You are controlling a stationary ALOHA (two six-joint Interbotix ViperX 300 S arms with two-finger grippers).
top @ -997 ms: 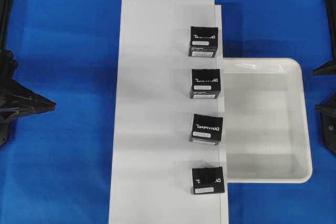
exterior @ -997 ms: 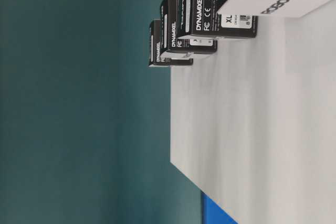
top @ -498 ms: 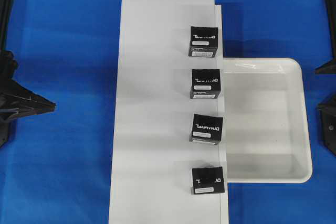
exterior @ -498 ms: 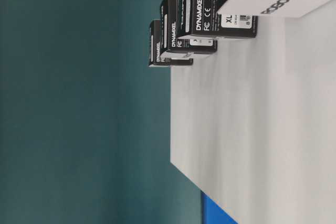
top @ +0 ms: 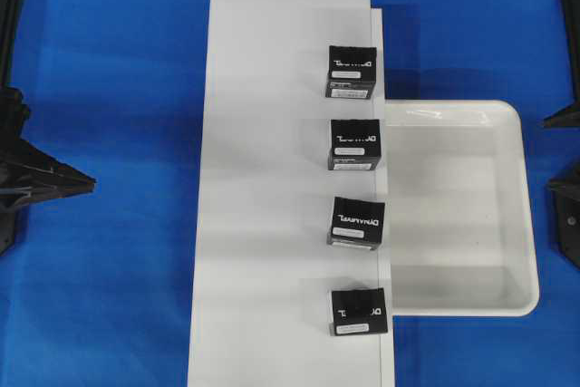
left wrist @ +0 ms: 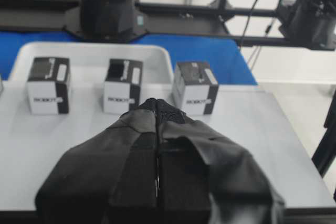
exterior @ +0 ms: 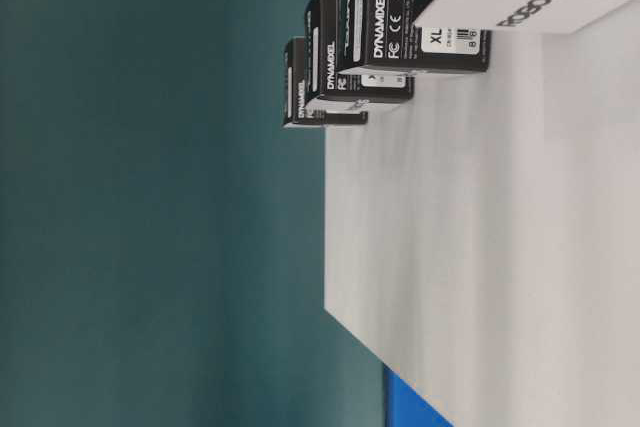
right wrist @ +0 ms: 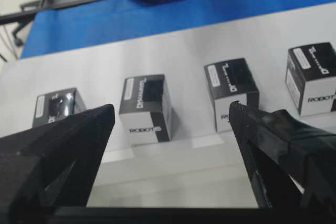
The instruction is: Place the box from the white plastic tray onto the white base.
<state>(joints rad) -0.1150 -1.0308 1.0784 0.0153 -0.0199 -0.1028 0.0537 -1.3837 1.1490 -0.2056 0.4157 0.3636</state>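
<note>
No change recorded between the earlier pictures and now. In both outside views, the four black boxes sit where they were along the white base. The white plastic tray has not shifted, and neither arm has moved.

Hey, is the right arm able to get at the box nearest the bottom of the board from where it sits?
Probably yes. The right pincer is open and pulled back beside the white plastic tray, which holds nothing. The box stands on the white base edge, uncovered from above.
</note>
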